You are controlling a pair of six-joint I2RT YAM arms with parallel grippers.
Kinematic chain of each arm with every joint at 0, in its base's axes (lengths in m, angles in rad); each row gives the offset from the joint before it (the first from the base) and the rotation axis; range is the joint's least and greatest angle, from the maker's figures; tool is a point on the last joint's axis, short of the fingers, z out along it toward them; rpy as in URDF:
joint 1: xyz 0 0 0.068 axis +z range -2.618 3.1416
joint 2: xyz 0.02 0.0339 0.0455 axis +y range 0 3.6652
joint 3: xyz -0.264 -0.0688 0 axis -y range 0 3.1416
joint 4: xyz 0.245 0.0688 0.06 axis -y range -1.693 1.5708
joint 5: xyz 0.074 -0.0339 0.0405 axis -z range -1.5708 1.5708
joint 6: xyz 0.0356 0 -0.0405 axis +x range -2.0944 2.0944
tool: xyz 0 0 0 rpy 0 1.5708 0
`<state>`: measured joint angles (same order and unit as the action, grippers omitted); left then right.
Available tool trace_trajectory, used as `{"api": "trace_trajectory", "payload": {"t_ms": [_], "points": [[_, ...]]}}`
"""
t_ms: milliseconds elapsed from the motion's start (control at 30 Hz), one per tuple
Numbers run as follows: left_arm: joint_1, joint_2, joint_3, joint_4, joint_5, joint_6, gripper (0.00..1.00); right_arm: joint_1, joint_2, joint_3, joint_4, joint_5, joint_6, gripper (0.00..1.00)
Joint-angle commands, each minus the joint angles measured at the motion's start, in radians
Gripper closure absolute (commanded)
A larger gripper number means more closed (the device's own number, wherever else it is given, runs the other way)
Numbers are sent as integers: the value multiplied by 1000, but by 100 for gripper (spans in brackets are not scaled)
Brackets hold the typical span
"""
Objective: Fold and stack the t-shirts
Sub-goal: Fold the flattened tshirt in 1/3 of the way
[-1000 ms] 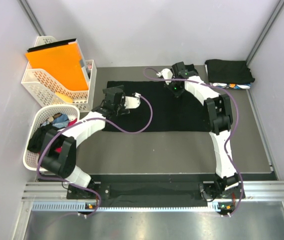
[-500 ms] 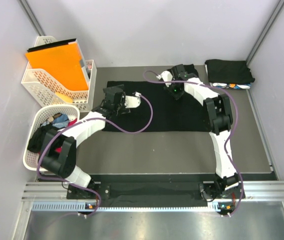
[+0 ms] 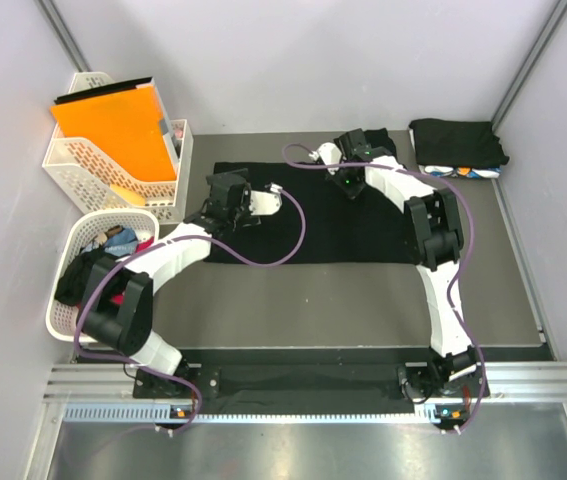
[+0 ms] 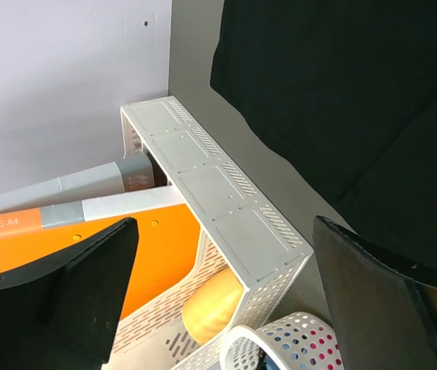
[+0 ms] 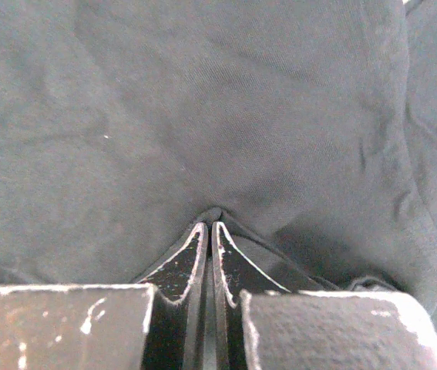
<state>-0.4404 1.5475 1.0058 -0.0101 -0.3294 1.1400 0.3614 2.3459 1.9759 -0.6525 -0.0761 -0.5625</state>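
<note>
a black t-shirt (image 3: 353,228) is seen spread flat across the middle of the tabletop (image 3: 363,300), its long side running parallel to the far edge. the right gripper (image 5: 211,225) is placed on the far edge of this shirt, right of centre; its fingers are pressed together with almost no gap, and a small pucker of the black cloth is pinched up at their tips. the left gripper (image 3: 274,192) is held over the shirt's left end with its fingers spread wide apart and nothing between them; in the left wrist view the shirt's edge is seen beyond them. a folded stack of t-shirts (image 3: 459,145) is found in the far right corner of the tabletop, black on top with a strip of white-blue cloth showing at its near edge, well apart from the spread shirt. at the far left corner a white lattice basket (image 3: 113,175) is set, with an orange folder (image 3: 113,125) standing tilted in it. a round basket (image 3: 63,310) is placed at the left edge, near the left arm, and loose garments (image 3: 103,258) in black, blue and red are heaped inside it.
</note>
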Motion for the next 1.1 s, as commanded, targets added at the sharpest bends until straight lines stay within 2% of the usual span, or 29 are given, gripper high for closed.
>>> {"api": "trace_trajectory", "payload": {"t_ms": [0, 600, 700, 800, 1067], "points": [[-4, 13, 13, 52, 12, 9, 1, 37, -100, 1, 48, -4, -16, 100], [-4, 31, 24, 56, 13, 17, 1, 63, -83, 3, 53, -14, -25, 100], [-4, 31, 25, 55, 13, 17, 1, 63, -74, 3, 48, -8, -31, 93], [-4, 33, 24, 56, 12, 20, 1, 67, -73, 0, 42, -8, -37, 92], [-4, 42, 34, 64, 18, 32, 1, 74, -79, -25, 36, -28, -48, 94]]}}
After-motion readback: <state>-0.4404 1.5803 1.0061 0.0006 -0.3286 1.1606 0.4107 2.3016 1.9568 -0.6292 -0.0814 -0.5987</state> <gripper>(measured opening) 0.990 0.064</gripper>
